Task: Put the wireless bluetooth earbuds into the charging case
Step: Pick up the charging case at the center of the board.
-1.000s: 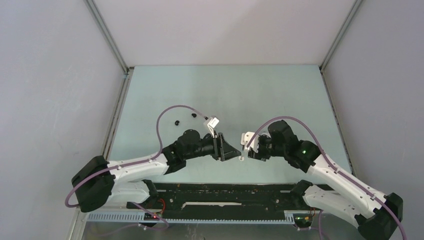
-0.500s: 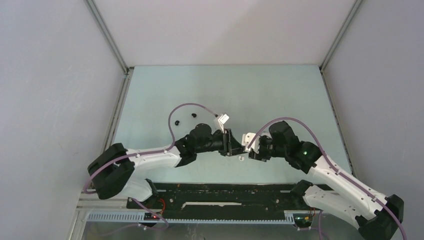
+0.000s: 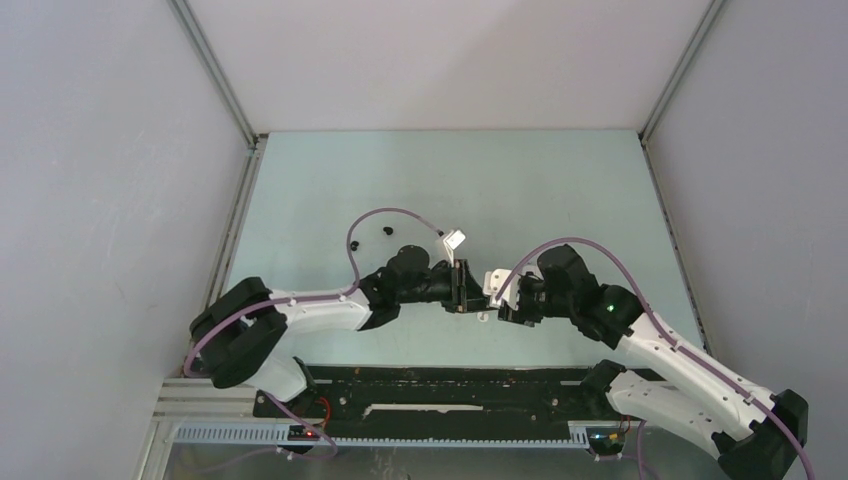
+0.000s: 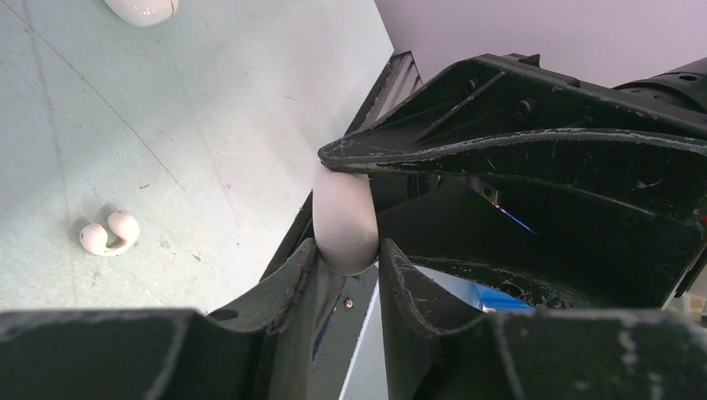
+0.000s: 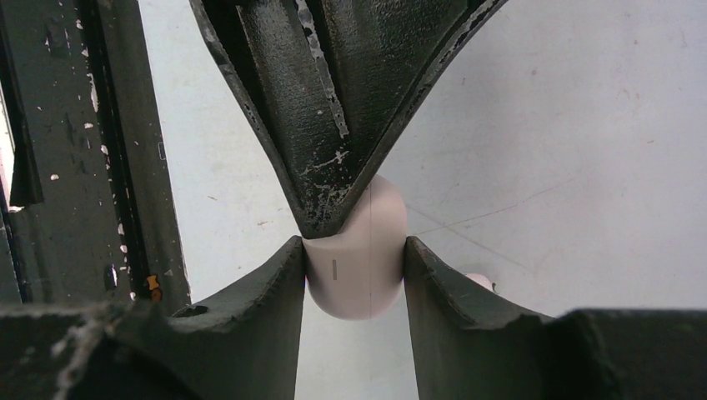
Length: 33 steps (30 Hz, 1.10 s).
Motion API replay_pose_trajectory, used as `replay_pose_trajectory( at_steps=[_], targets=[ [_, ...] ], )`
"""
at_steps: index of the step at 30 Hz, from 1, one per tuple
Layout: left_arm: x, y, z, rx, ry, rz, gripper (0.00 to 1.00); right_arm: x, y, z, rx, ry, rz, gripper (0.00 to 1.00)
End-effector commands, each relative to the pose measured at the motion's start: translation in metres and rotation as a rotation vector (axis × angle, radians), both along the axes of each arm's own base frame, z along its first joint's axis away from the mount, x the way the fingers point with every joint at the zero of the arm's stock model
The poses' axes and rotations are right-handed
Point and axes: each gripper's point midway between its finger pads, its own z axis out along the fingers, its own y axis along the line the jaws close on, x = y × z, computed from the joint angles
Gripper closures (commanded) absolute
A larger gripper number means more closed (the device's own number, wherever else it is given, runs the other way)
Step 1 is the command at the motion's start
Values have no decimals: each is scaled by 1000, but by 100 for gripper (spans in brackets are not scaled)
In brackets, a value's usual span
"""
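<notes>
A closed white pill-shaped charging case (image 4: 346,221) hangs above the table between both grippers; it also shows in the right wrist view (image 5: 354,258). My left gripper (image 3: 466,296) (image 4: 348,246) is shut on one end of it. My right gripper (image 3: 491,300) (image 5: 354,242) is shut on the other end, facing the left one. A white earbud (image 3: 481,316) lies on the table just below them, and it also shows in the left wrist view (image 4: 108,235). The same white bud (image 5: 479,281) peeks out behind my right finger. Two black earbuds (image 3: 353,243) (image 3: 387,231) lie at the back left.
A white rounded object (image 4: 142,8) is cut off at the top edge of the left wrist view. The black base rail (image 3: 450,390) runs along the near table edge. Metal frame posts (image 3: 215,75) stand at the back corners.
My left arm has swung right from an open stance to meet the right gripper, and its jaws have closed on the white case. The right arm has barely moved.
</notes>
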Motion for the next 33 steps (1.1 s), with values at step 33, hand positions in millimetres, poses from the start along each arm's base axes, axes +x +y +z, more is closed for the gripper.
replay_pose_trajectory(
  at_steps=[33],
  targets=[
    [-58, 43, 7, -108, -763, -252, 98, -55, 1, 38, 207, 563, 134, 45]
  ],
)
